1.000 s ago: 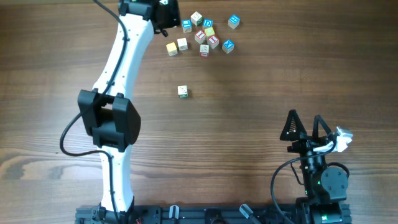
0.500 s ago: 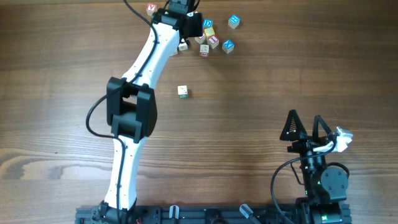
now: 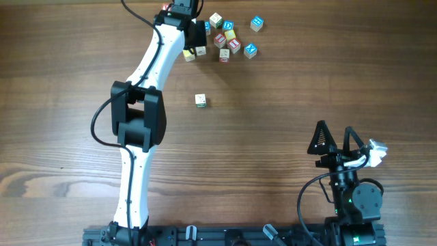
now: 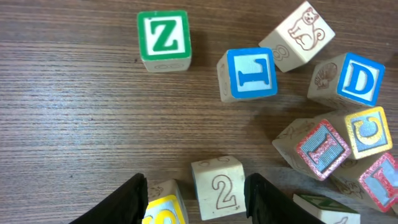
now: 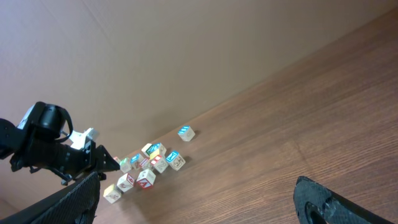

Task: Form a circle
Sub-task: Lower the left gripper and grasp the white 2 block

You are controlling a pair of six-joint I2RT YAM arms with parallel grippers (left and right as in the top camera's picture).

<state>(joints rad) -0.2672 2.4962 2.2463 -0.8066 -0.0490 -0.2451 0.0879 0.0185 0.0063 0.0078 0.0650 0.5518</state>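
Note:
The letter cubes lie in a loose cluster [image 3: 229, 37] at the table's far side; no circle shows among them. My left gripper [image 3: 194, 42] hovers over the cluster's left edge. In the left wrist view it [image 4: 199, 202] is open, and its black fingers [image 4: 127, 200] flank a cream "2" cube [image 4: 219, 186] and a yellow-faced cube [image 4: 163, 206]. Beyond them lie a green "Z" cube [image 4: 163, 38], a blue "I" cube [image 4: 250, 73], a blue "D" cube [image 4: 354, 79] and a red "I" cube [image 4: 323, 148]. My right gripper [image 3: 334, 137] rests wide open near the front right.
One green-and-white cube [image 3: 200, 100] sits alone toward the table's middle, below the cluster. The left arm [image 3: 136, 116] stretches from the front edge to the far side. The right wrist view sees the cluster [image 5: 149, 165] from far away.
The left arm swung right over the cluster, then back a little left. Its gripper now stands over the yellow and cream cubes at the cluster's left edge. The right arm has not moved.

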